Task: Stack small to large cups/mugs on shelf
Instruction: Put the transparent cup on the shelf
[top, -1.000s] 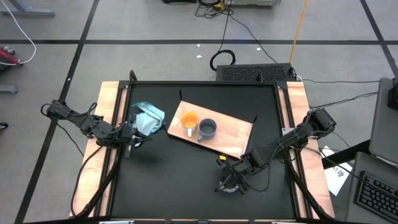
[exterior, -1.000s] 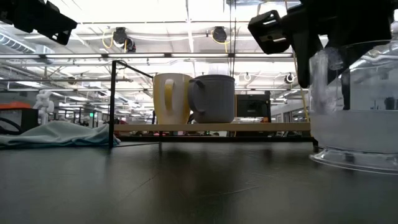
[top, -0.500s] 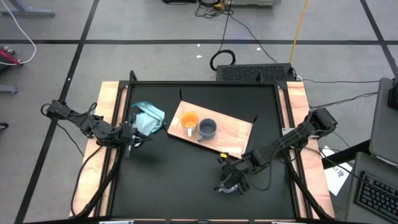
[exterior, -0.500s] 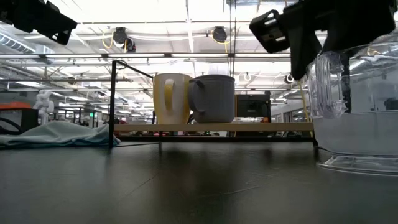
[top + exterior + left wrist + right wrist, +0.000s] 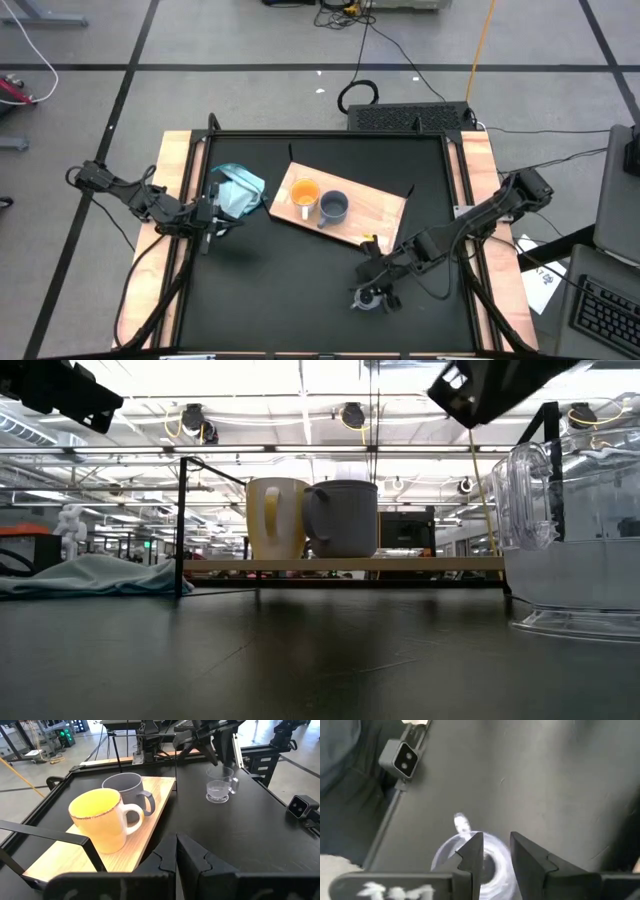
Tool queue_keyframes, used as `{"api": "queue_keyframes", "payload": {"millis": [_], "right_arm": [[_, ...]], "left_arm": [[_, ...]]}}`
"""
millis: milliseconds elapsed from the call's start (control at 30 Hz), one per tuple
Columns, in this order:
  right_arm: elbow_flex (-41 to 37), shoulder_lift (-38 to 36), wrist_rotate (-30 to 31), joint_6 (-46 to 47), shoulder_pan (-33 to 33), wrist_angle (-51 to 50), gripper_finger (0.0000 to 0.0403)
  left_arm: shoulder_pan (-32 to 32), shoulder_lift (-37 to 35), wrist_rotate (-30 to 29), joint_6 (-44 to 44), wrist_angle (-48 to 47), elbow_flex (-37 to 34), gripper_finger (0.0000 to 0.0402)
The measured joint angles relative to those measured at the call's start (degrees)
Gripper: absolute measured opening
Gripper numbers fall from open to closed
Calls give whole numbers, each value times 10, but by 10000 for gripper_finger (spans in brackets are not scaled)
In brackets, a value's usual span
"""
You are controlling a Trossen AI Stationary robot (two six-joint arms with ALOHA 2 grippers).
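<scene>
Your right gripper [image 5: 377, 283] is lifting up and back from the clear cup [image 5: 369, 299], where a moment ago it was down around the rim; its jaws are now parted a little, gripping nothing, with the cup below them. The cup is standing upright on the tabletop [image 5: 270, 290], near the front edge and well apart from the shelf [image 5: 375, 215], where the orange mug [image 5: 304, 194] and blue-grey mug [image 5: 333, 207] are sitting side by side. Re-approaching off-centre, you are risking clipping the handle and tipping the cup. Your left gripper [image 5: 210, 222] is waiting beside the teal cloth [image 5: 238, 190], jaws closed, holding nothing.
</scene>
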Motion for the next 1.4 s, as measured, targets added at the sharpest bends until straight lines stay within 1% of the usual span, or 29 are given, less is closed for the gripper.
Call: {"api": "queue_keyframes", "payload": {"millis": [233, 333, 600, 833, 1033, 1233, 1400], "right_arm": [[0, 4, -3, 124, 19, -37, 89], [0, 5, -2, 156, 27, -56, 89], [0, 4, 3, 181, 28, -64, 89], [-1, 4, 3, 222, 23, -105, 89], [-11, 4, 2, 253, 18, -104, 89], [-14, 4, 0, 265, 18, -93, 89], [-14, 4, 0, 250, 17, -59, 89]], "left_arm": [[0, 0, 0, 3, 0, 0, 12], [0, 0, 0, 3, 0, 0, 12], [0, 0, 0, 1, 1, 0, 12], [0, 0, 0, -2, 1, 0, 12], [0, 0, 0, 1, 1, 0, 12], [0, 0, 0, 3, 1, 0, 12], [0, 0, 0, 3, 0, 0, 12]]}}
